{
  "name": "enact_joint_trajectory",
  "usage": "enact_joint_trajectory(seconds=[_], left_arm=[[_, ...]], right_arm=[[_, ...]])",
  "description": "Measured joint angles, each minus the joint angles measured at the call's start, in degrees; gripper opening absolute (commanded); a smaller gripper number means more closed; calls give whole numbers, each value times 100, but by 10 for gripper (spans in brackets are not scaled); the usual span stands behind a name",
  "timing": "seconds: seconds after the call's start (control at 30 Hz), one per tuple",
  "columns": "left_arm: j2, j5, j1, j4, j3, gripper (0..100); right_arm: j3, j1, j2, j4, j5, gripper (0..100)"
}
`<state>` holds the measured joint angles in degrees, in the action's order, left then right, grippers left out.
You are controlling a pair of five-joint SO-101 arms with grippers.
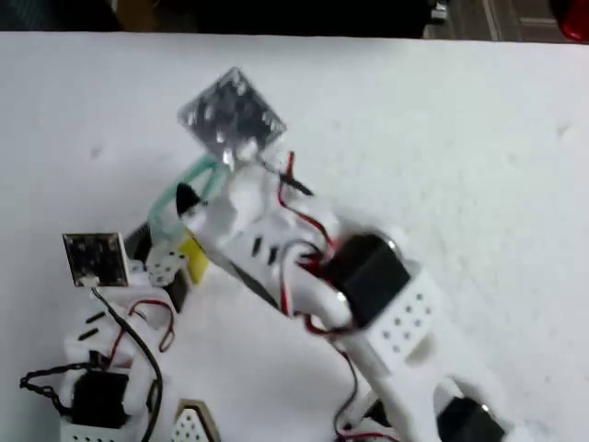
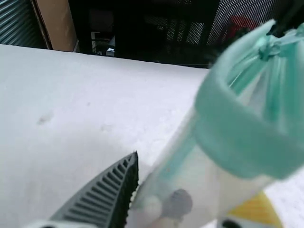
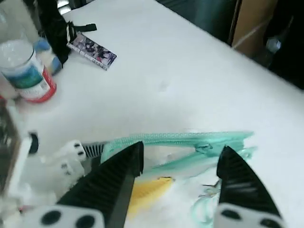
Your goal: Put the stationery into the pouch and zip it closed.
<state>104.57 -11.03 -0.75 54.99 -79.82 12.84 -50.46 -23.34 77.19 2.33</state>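
A clear pouch (image 1: 189, 177) with a mint-green zipper edge lies left of centre on the white table (image 1: 442, 138). Something yellow (image 1: 193, 256) shows through it. My right gripper (image 3: 181, 149) is open, its black fingers (image 3: 114, 183) standing either side of the pouch's zipper band (image 3: 156, 139), above the yellow item (image 3: 147, 190). My left gripper (image 1: 168, 264) is at the pouch's near end. Its grey ridged finger (image 2: 109, 194) presses against the pouch (image 2: 237, 128), which rises tilted off the table. The far side of that grip is hidden.
A bottle (image 3: 23, 71) with a white cap and red-teal label stands at the table's far side in the right wrist view, next to a black object with a printed card (image 3: 92, 50). The table's right half (image 1: 479, 203) is bare.
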Motion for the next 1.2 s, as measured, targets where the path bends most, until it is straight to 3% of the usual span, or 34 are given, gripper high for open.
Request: enact_joint_trajectory(seconds=[0.17, 0.27, 0.37, 0.5, 0.63, 0.83, 1.0, 1.2], left_arm=[[0, 0, 0, 0, 0, 276], [0, 0, 0, 0, 0, 276], [0, 0, 0, 0, 0, 276], [0, 0, 0, 0, 0, 275], [0, 0, 0, 0, 0, 275], [0, 0, 0, 0, 0, 275], [0, 0, 0, 0, 0, 275], [0, 0, 0, 0, 0, 275]], right_arm=[[1160, 26, 905, 580, 1486, 234], [1820, 70, 1196, 1002, 1644, 231], [2171, 554, 1284, 1495, 1609, 231], [2040, 1240, 1336, 1960, 281, 230], [1240, 1398, 1336, 1969, -1169, 233], [-237, 1433, 1345, 1354, -1741, 233], [-1081, 1433, 1345, 466, -1802, 233], [-1442, 1108, 1345, 220, -1802, 231]])
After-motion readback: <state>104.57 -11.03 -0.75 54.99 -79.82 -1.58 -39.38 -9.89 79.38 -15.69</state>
